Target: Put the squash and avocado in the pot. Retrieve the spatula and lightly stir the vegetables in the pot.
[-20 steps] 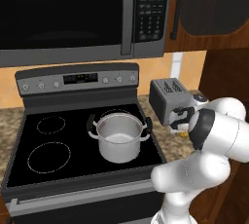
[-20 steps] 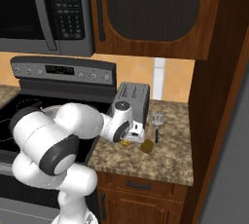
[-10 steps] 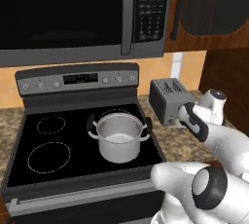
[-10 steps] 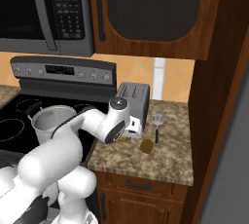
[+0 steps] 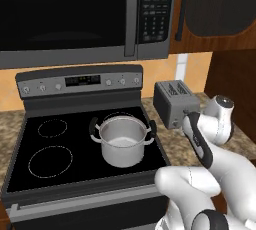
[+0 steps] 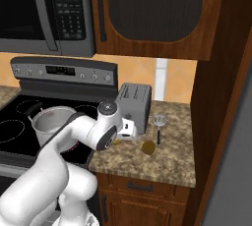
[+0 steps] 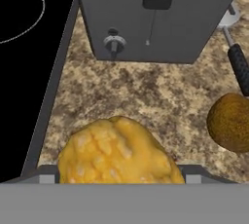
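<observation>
while the jaws are closed on the squash (image 7: 119,151), the avocado (image 7: 230,121) lies beside.

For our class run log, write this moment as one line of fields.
phase: carrying squash toward pot | hand: closed on squash, squash held | avocado: on counter by spatula | pot: empty on stove

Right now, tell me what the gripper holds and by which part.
The squash is held. The gripper is closed on its sides.
</observation>
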